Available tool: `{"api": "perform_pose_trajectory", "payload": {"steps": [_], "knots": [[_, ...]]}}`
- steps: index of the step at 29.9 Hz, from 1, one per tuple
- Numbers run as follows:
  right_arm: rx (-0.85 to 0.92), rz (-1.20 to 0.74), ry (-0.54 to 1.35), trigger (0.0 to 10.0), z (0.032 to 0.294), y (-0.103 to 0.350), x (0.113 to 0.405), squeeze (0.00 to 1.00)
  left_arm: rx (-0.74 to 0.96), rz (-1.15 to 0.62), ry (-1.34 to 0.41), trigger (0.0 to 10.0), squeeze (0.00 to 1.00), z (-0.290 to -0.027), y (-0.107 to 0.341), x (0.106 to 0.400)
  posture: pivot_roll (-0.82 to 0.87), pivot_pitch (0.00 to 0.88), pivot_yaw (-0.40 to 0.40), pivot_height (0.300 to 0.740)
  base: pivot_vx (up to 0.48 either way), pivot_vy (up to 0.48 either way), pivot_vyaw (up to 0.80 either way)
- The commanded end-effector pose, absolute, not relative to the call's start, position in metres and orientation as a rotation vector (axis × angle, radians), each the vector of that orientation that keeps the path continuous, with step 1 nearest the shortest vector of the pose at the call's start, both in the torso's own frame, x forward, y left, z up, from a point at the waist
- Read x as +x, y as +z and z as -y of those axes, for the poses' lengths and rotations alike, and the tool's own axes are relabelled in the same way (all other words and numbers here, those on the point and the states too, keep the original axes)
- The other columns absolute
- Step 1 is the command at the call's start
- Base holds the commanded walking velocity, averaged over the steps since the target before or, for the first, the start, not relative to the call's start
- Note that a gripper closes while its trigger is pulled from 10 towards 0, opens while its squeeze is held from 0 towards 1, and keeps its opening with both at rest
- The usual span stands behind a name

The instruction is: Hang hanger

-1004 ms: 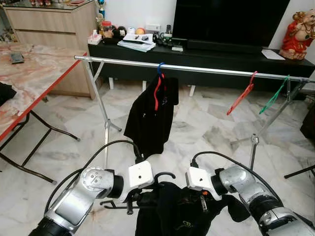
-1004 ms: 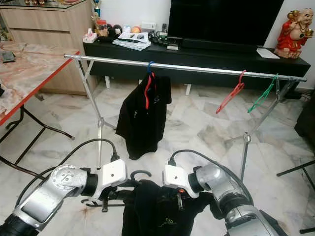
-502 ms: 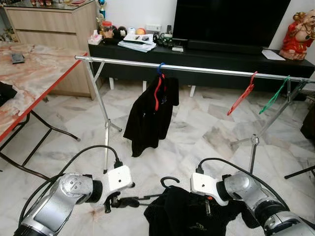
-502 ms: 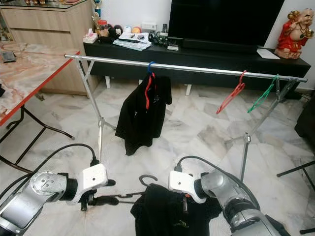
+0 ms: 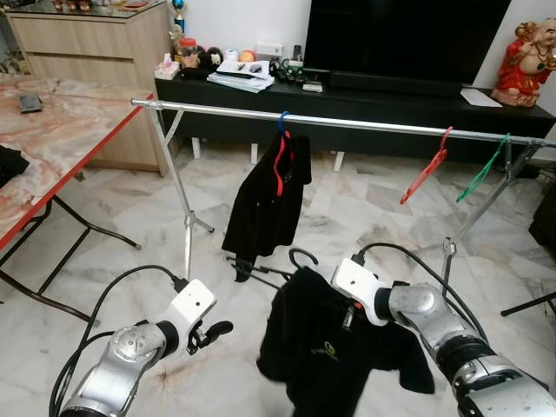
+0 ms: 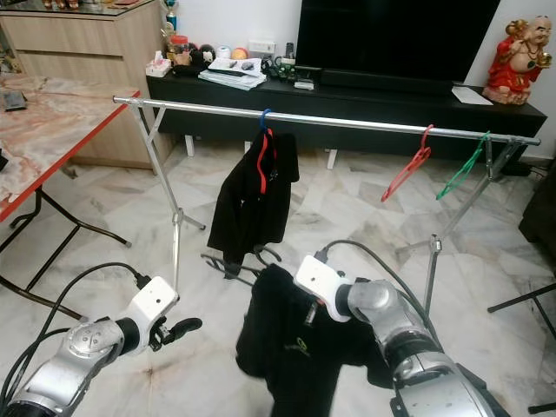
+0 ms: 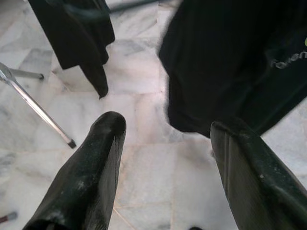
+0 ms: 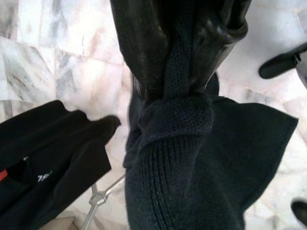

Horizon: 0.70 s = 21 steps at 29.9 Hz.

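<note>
- The left tool has let go: a second ago both tools were working at the shirt low in front of the robot, and now it is hanging apart from it, fingers spread and carrying nothing.
- The right tool is clenching the shirt at its collar and has moved it forward, toward the rail.
- The hanger is only partly inside the shirt, its black hook poking out above the collar, well below the rail.
- That likely means dressing the hanger is not done and its left side is still to go in; 1 arm is now carrying the load alone.
- The rail is already carrying 1 hung shirt and 2 bare hangers, red and green, with open rail between them.
- The right wrist view is showing the knit fabric bunched between the fingers, which the eye views cannot resolve.
- The left wrist view is confirming the gap between its fingers, with floor beyond.
</note>
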State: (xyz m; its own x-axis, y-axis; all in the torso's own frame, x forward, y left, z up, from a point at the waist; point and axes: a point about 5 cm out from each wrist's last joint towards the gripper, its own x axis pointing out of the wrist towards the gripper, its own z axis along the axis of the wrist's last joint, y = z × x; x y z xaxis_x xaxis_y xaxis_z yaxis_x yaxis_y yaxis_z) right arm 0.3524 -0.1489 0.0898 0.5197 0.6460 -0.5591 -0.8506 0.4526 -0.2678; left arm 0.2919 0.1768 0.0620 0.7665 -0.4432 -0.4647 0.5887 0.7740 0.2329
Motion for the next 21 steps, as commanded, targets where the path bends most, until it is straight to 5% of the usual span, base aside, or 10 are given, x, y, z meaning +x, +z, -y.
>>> {"api": "perform_pose_trajectory", "payload": {"steps": [1, 21], "knots": [[-0.540, -0.326, 0.929, 0.0, 0.145, 0.110, 0.363, 0.00, 0.395, -0.391, -0.562, 10.0, 0.00, -0.176, 0.061, 0.295, 0.12, 0.000, -0.089, 0.740, 0.000, 0.000, 0.00], [-0.480, -0.095, 1.059, 0.0, 0.098, 0.170, 0.380, 0.00, 0.319, -0.434, -0.240, 10.0, 0.00, -0.187, 0.031, 0.312, 0.10, 0.019, -0.093, 0.740, 0.000, 0.000, 0.00]]}}
